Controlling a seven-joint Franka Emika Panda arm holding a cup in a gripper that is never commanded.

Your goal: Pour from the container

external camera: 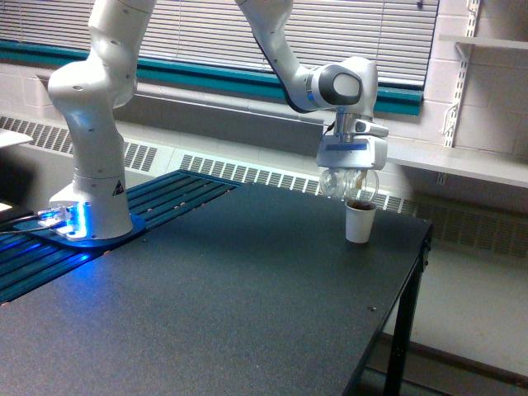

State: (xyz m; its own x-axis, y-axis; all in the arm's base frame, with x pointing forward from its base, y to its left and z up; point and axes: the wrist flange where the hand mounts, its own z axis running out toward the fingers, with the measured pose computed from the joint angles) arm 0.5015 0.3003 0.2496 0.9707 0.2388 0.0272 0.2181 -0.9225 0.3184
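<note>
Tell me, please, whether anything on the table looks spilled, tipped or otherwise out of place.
Nothing stands out. The white paper cup stands upright near the table's far edge with brown contents at its rim, and no spill shows around it. The pincer holds the clear cup just above it.
</note>
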